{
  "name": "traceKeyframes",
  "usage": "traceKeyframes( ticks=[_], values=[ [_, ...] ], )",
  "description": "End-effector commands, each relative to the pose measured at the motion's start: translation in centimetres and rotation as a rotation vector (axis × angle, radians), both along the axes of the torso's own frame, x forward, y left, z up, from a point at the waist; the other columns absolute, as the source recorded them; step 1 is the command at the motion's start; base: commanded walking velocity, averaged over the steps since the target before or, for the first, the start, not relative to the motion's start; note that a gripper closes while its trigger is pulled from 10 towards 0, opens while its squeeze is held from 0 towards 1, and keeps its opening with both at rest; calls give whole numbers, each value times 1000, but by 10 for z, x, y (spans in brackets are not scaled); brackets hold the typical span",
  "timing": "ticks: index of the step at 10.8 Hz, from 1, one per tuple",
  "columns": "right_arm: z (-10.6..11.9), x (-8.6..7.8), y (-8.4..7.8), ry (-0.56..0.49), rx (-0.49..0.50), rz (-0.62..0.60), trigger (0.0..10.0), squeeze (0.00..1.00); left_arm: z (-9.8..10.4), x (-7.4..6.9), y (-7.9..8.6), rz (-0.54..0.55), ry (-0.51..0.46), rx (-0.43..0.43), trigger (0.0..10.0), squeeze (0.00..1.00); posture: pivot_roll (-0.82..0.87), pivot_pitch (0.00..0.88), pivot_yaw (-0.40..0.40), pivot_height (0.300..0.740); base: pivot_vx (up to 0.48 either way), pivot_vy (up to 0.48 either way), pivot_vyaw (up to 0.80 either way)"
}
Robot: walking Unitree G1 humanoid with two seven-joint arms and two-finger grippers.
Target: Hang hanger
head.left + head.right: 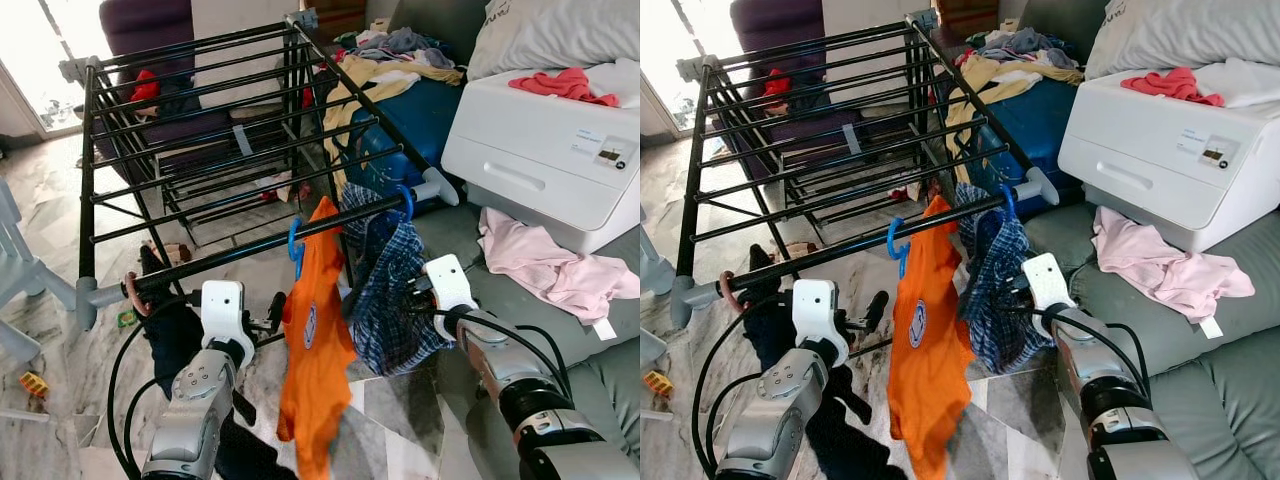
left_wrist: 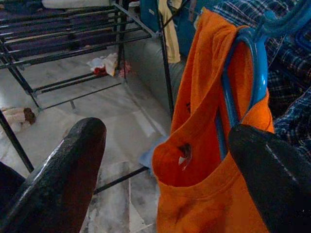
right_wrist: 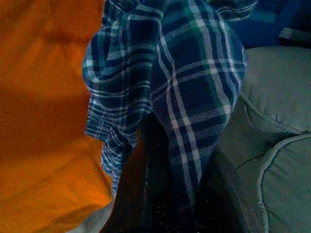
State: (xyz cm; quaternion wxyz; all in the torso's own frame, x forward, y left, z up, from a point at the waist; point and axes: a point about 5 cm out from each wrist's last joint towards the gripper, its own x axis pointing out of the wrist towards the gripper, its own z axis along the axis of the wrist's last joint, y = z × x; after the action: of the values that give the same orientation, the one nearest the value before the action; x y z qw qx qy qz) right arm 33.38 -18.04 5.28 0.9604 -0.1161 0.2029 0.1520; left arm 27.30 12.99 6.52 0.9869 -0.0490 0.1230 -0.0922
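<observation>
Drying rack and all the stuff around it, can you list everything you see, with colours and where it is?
Drying rack: one, black, on the marble floor in front of the robot.
Orange shirt: one, on a blue hanger hooked over the rack's near bar.
Plaid shirt: one, blue checked, on a second blue hanger to the right of the orange one.
Dark garment: one, black, hanging at the near bar's left end.
White box: one, right of the rack, red cloth on top.
Pink cloth: one, on the grey sofa.
Clothes pile: mixed colours, behind the rack.
Left gripper: open, beside the orange shirt.
Right gripper: shut on the plaid shirt.
</observation>
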Motion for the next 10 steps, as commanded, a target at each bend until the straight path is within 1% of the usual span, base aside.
traceKeyframes(
  ticks=[1,2,4,5,6,7,8,9,10],
  values=[
    [7,6,6,-36,10,9,0,0,0,2,4,2,4,19,10000,0,-98,0,99,740,0,0,0],
    [10,7,5,-59,13,-7,0,0,1,3,4,7,-2,20,10000,0,-98,0,100,740,0,0,0],
    [25,9,2,-204,23,-76,0,0,6,3,8,41,-39,21,10000,0,-101,0,100,740,0,0,0],
    [34,3,-1,-296,45,-134,0,0,7,4,9,54,-51,17,10000,0,-105,0,98,740,0,0,0],
    [35,-2,-1,-312,66,-141,0,0,7,4,10,70,-53,31,10000,0,-108,0,99,740,0,0,0],
    [32,-16,1,-314,78,-136,8510,0,8,5,9,71,-56,31,10000,0,-112,0,99,740,0,0,0],
    [23,-36,4,-283,91,-126,10000,0,8,5,9,75,-59,31,10000,0,-122,0,102,740,0,0,0],
    [15,-55,4,-242,96,-117,10000,0,8,5,8,73,-60,27,10000,0,-128,0,103,740,0,0,0],
    [13,-63,3,-226,99,-121,10000,0,7,5,7,72,-60,26,10000,0,-131,0,104,740,0,0,0]
  ],
)
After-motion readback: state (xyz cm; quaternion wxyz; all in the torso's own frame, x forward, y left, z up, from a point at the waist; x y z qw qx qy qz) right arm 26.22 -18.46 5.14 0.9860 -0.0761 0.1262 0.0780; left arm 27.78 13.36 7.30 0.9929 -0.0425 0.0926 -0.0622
